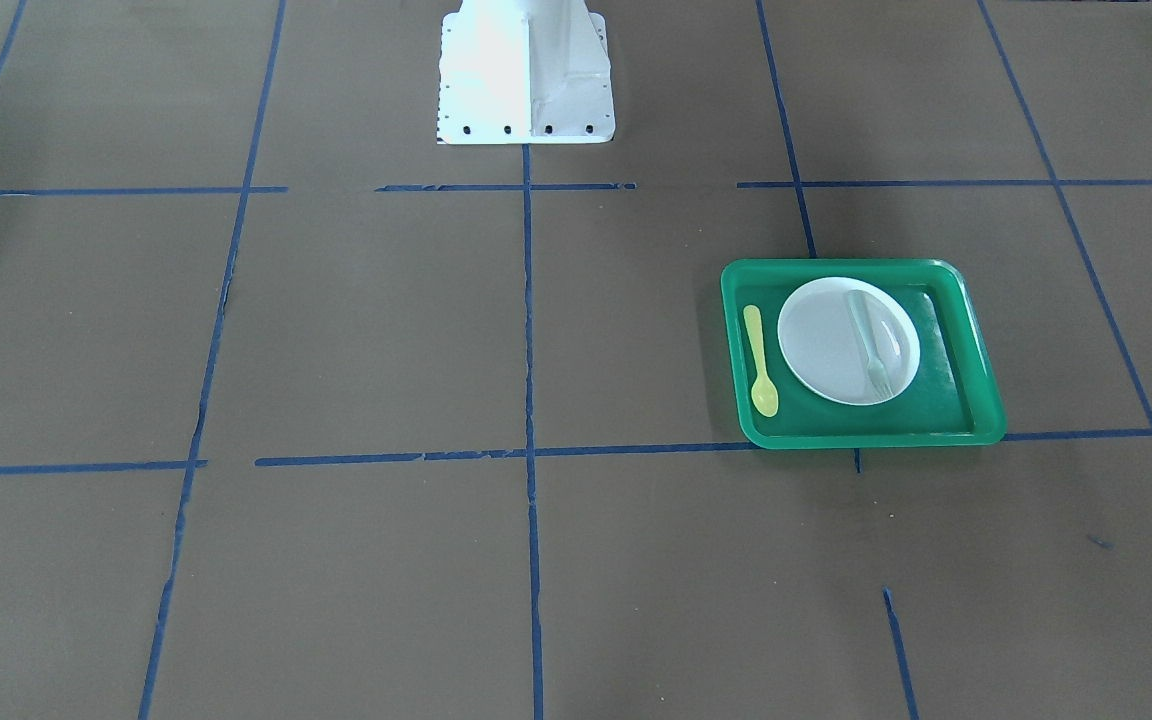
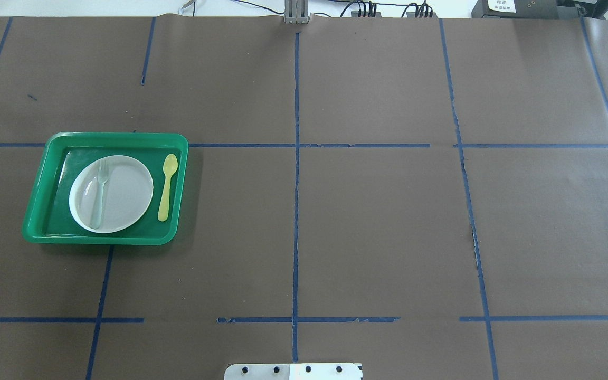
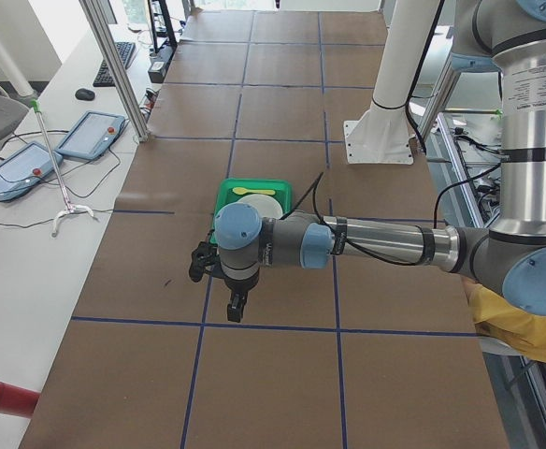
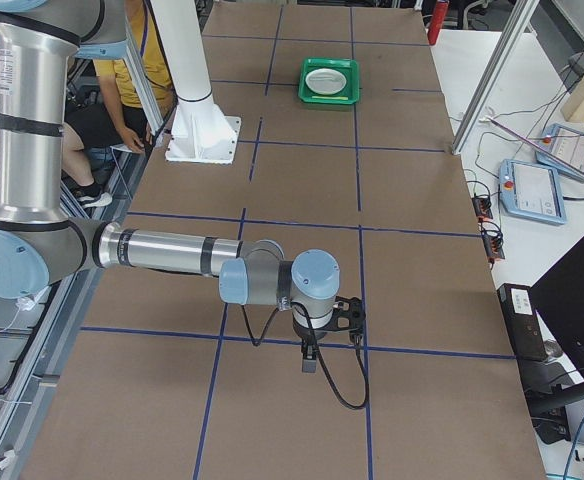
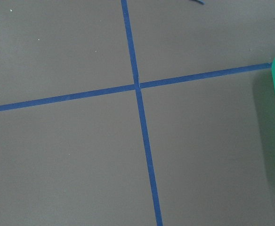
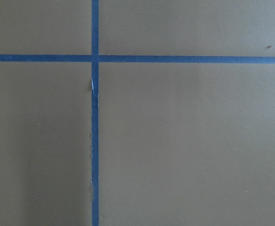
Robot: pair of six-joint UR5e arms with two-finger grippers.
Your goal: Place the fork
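Fork [image 2: 99, 195] lies on the white plate [image 2: 124, 192] in the green tray [image 2: 119, 139]; whether left claw [image 3: 237, 309] or right claw [image 4: 310, 360] gapes, I cannot tell.

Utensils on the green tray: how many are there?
2. The fork lies on the white plate; the yellow spoon lies on the green tray beside it. None seems hidden.

One tray [image 2: 116, 138], one plate [image 2: 127, 192], one spoon [image 2: 166, 187], apparently one fork [image 2: 99, 194].
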